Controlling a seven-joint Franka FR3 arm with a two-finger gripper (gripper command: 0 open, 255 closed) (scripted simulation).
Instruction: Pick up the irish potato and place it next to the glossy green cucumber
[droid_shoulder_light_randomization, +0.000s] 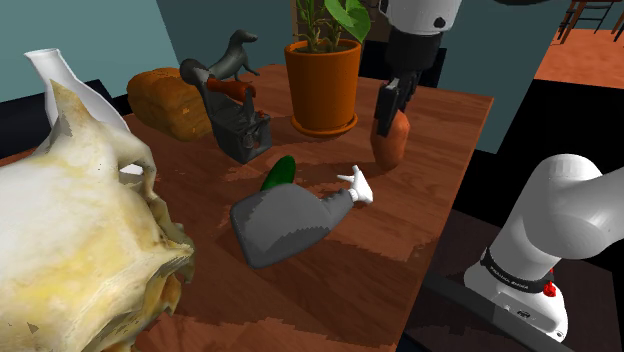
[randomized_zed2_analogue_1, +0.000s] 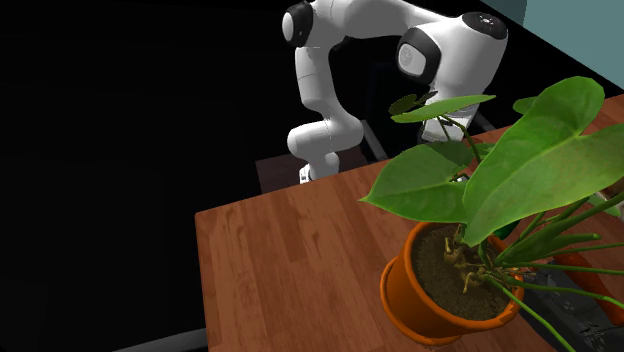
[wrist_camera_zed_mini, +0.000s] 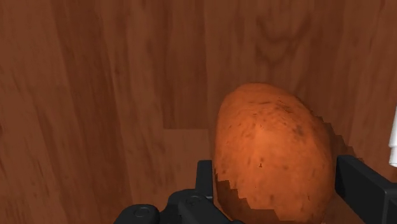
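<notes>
Gripper was clamped on the potato, long axis upright, by the pot. Cucumber lay to the shoulder view's left, nearer the camera, slanted; a small white thing lay between them.

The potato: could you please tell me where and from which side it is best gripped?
Grip the potato across its narrower middle, coming from above: it stands on end, so its rounded flanks face sideways, and the gripper clasps them there.
</notes>
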